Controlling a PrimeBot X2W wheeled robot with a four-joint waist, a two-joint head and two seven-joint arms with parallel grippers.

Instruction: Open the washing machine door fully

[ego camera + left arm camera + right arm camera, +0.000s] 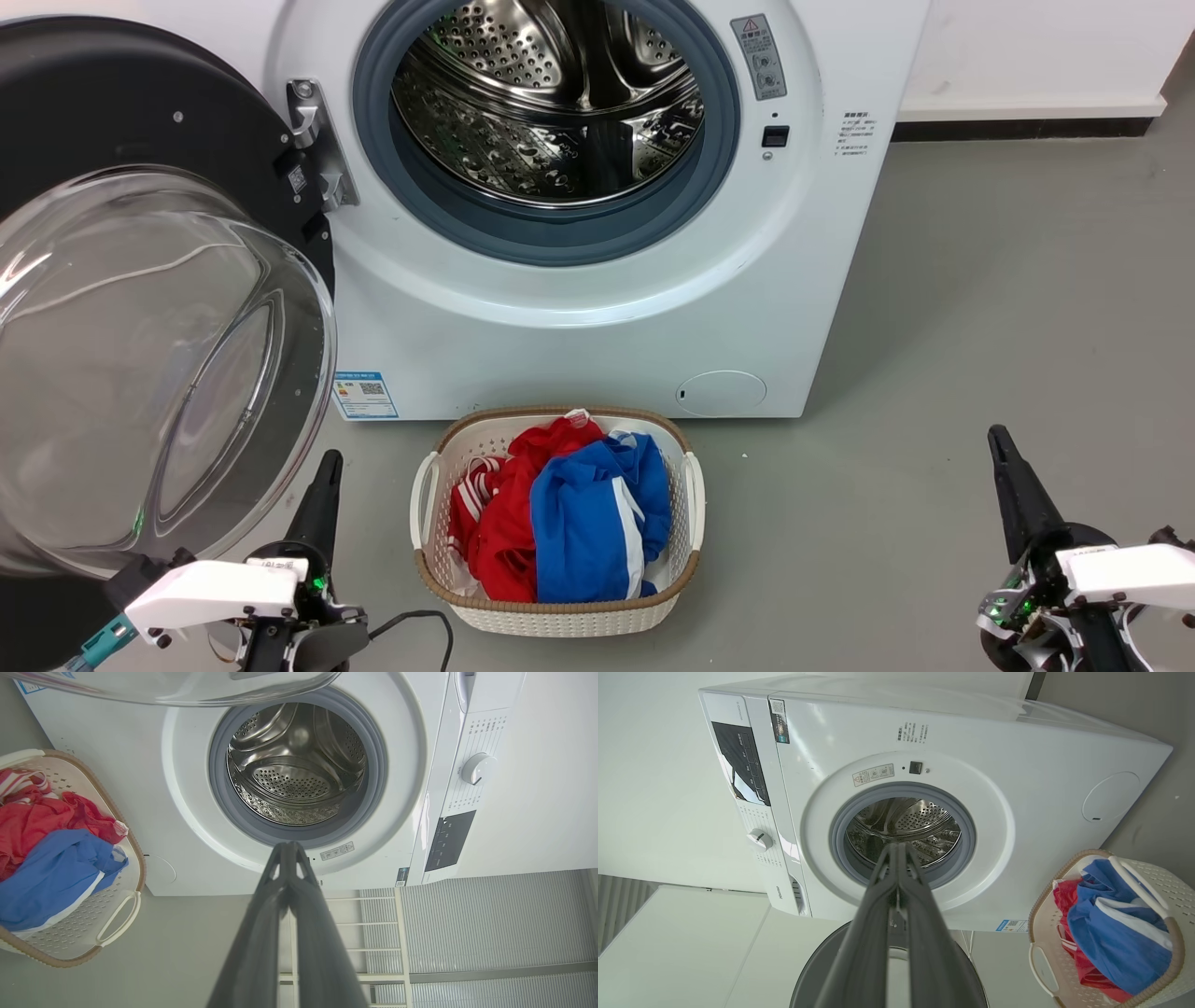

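The washing machine door (140,308), glossy black with a bulging clear glass bowl, stands swung wide open to the left on its metal hinge (313,140). Its glass edge (177,688) crosses the top of the left wrist view, and its dark rim (817,970) shows low in the right wrist view. The steel drum (551,103) lies exposed inside the grey rubber ring. My left gripper (329,459) is shut and empty, just below the door's glass bowl. Over at the lower right, my right gripper (997,435) is shut and empty, far from the door. Both point at the machine.
A white laundry basket (686,485) with red and blue clothes sits on the grey floor in front of the machine, between my grippers. A small round white flap (721,392) is low on the machine front. A black cable (420,618) lies by the left arm.
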